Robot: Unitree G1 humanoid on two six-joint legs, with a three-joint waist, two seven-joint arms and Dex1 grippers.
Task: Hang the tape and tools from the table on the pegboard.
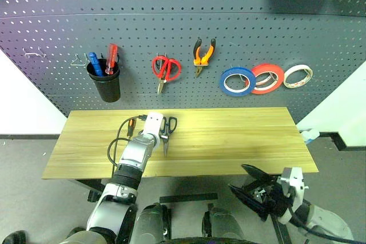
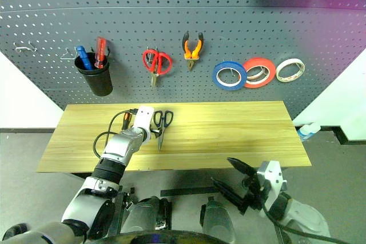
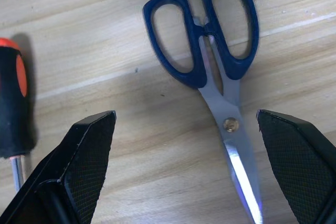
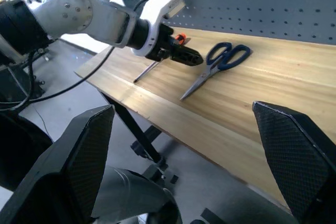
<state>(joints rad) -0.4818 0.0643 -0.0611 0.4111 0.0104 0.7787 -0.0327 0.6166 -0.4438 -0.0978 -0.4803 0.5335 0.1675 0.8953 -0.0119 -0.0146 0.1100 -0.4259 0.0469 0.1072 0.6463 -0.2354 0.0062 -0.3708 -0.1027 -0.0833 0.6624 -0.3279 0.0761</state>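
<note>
Now | step: we hover our left gripper (image 3: 184,166), jaws apart and empty, over the dark-handled scissors (image 3: 218,72) lying flat on the table (image 1: 240,135) beside the screwdriver (image 3: 13,108) | right gripper (image 4: 184,166) spread, empty | next: likely lower, close on the handles, lift to the pegboard (image 1: 171,21).

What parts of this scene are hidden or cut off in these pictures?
- Screwdriver: left wrist view, cut by the picture's edge; head views, mostly behind the left arm.
- Scissors: blade tips run off the left wrist view.
- Red and blue screwdrivers: shafts hidden inside the black cup.
</note>
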